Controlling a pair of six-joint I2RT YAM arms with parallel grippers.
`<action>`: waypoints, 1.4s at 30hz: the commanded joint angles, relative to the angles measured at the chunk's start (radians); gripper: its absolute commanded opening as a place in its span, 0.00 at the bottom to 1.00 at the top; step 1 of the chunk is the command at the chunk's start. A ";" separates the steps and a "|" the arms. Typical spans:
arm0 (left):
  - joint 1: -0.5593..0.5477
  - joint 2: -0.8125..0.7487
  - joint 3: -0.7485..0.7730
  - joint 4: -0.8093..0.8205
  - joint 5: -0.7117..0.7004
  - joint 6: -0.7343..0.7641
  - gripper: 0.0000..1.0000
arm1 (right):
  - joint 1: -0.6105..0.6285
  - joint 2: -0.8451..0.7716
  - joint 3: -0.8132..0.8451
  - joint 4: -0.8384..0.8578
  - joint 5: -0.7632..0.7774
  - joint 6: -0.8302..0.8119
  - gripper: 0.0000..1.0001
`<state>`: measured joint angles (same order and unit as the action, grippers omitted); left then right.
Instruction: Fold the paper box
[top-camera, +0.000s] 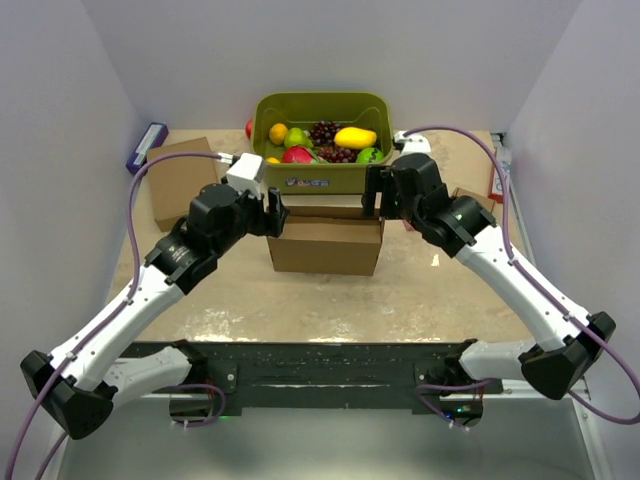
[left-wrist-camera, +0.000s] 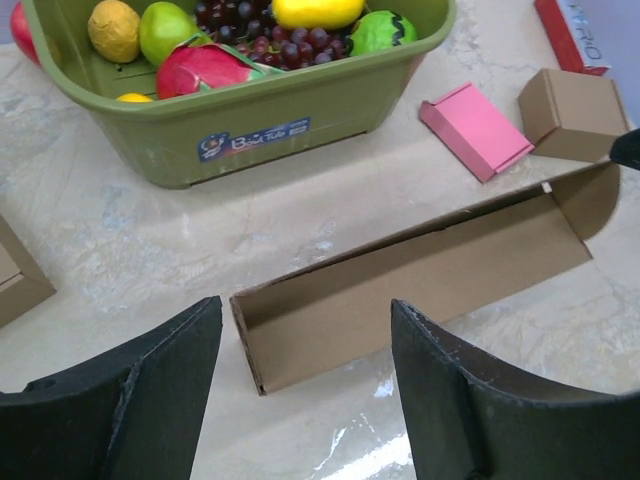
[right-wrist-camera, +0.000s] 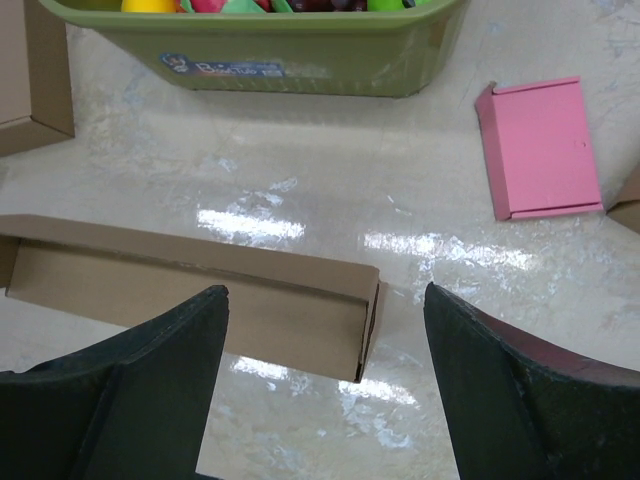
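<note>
Sitting at the middle of the table (top-camera: 420, 290), just in front of the green basket (top-camera: 320, 178), the paper box (top-camera: 325, 247) looks partly folded: its long walls stand up and an end flap is turned in, but the top appears open, so I judge the lid and tabs are yet to be closed. Its long axis runs left to right across the table. The left gripper (left-wrist-camera: 305, 303) and right gripper (right-wrist-camera: 325, 290) hover at its two ends, fingers spread, holding nothing.
</note>
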<state>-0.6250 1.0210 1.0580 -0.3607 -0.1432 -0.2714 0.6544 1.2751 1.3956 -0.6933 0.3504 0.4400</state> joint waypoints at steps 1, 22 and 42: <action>0.025 0.033 0.016 0.092 -0.081 -0.025 0.72 | -0.001 0.032 0.025 0.074 0.047 -0.012 0.81; 0.064 0.010 -0.220 0.229 -0.081 -0.109 0.62 | 0.001 0.000 -0.154 0.141 0.047 0.052 0.69; 0.062 -0.104 -0.211 0.252 0.045 -0.192 0.65 | 0.008 -0.075 -0.303 0.150 0.076 0.108 0.59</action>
<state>-0.5686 0.9421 0.7429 -0.1463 -0.1360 -0.4374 0.6605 1.2091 1.1324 -0.4770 0.3775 0.5446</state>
